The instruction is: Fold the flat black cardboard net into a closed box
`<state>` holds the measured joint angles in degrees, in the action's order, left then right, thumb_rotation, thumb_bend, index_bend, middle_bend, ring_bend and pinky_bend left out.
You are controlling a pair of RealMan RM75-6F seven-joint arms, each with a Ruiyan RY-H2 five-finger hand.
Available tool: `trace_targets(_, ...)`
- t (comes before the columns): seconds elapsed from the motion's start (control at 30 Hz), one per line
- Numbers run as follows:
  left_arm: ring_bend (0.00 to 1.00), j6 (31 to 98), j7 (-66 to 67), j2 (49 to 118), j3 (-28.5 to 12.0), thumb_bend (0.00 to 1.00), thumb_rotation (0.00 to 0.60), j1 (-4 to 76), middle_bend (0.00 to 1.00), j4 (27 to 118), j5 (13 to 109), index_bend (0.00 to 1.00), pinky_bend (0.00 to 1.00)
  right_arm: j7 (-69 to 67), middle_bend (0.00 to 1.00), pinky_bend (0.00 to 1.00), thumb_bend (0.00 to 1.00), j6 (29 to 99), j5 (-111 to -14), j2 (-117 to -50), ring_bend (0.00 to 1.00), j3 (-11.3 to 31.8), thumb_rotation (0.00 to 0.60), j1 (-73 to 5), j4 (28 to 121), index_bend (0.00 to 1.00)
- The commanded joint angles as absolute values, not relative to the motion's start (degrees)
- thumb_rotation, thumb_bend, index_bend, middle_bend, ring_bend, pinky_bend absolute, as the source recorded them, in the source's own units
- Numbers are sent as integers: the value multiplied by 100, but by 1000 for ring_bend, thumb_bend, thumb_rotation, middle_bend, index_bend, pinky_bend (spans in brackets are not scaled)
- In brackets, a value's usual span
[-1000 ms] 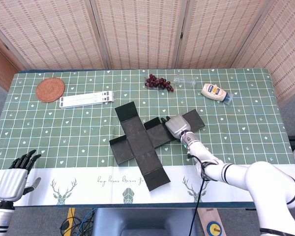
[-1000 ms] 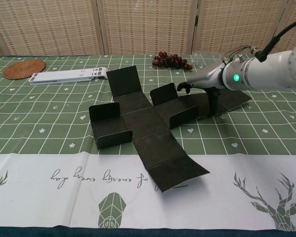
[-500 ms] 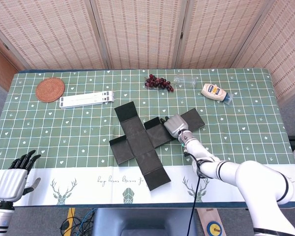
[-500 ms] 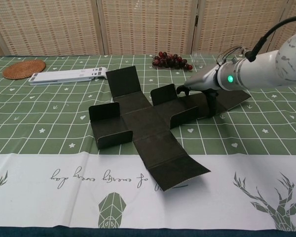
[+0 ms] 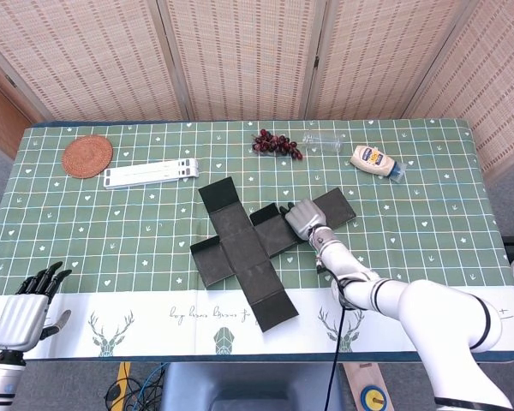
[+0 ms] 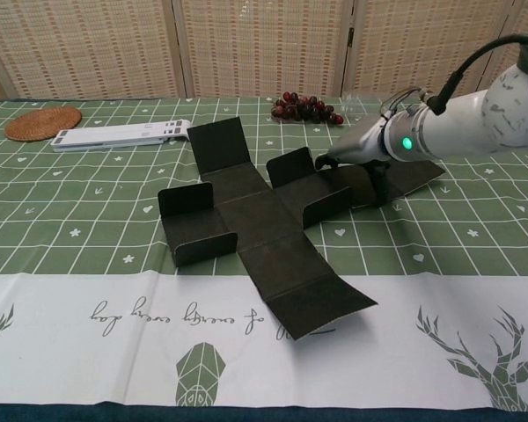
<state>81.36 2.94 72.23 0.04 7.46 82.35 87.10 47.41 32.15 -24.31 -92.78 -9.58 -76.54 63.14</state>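
Note:
The black cardboard net [image 5: 244, 248] lies as a cross at mid-table, with short flaps standing up on its left and right arms. In the chest view the net [image 6: 255, 215] has its near panel curling up off the cloth. My right hand [image 5: 301, 219] rests on the net's right arm, its dark fingertips touching the raised flap there. In the chest view the right hand [image 6: 361, 149] reaches leftward over that panel, thumb pointing down onto it. My left hand [image 5: 26, 308] hangs off the table's near left corner, fingers apart and empty.
A woven coaster [image 5: 87, 156] and a white folding stand [image 5: 151, 174] lie at the back left. Grapes [image 5: 276, 144], a clear bottle [image 5: 324, 142] and a mayonnaise bottle [image 5: 375, 160] sit behind the net. A folding screen closes the far side.
My right hand has crept slightly left and away from me, but the net has barely moved. The left hand has not moved.

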Motion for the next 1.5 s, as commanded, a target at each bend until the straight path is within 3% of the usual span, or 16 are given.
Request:
trace_targets(0.03,134,8137,289,7223,7,271,600,744,103,8231,8712,161,197,4766,154,1000,207,3259,-2437,-9293,769,-982,600,-7676,6319,98)
trace_targets(0.33,134,8171,221,7246,2,271,600,757,103,8161,8764,161,197,4594,261,1000,345,3676,-2677,-9262,771,-838,600,-7560,6509,240)
trace_targets(0.67,178,8055,-197,7417,-159,270,600,1248,123,7864,9223,227,221,3966,311,1000,352,4373,-3396,-8860,788,-416,600,-7106,7314,305)
trace_targets(0.77,294,8080,-493,7637,-255,271,600,1512,193,7562,9467,294,375,3813,319,1000,363,4480,-3630,-8794,793,-375,600,-6944,7467,313)
trace_targets(0.97,687,7981,-1206,8251,-406,270,600,2176,361,6737,9871,412,852,3643,320,1000,366,4546,-3897,-8765,794,-313,600,-6702,7591,315)
trace_targets(1.07,753,7677,-1206,8466,-410,264,600,2488,342,6482,9915,372,913,3581,320,1000,366,4582,-3983,-8781,794,-268,600,-6600,7595,315)
trace_targets(1.2,733,7365,-1048,8707,-432,181,600,2830,167,6354,9933,180,916,3547,320,1000,366,4594,-4047,-8786,794,-210,600,-6502,7608,315)
trace_targets(1.27,719,7247,-960,8877,-437,169,600,2975,134,6223,9928,129,915,3538,320,1000,366,4602,-4083,-8789,795,-179,600,-6457,7615,315)
trace_targets(1.5,699,7250,-624,9603,-380,169,600,3371,92,5331,10108,94,912,3552,324,1000,367,4626,-4182,-8792,797,-90,600,-6344,7656,315)
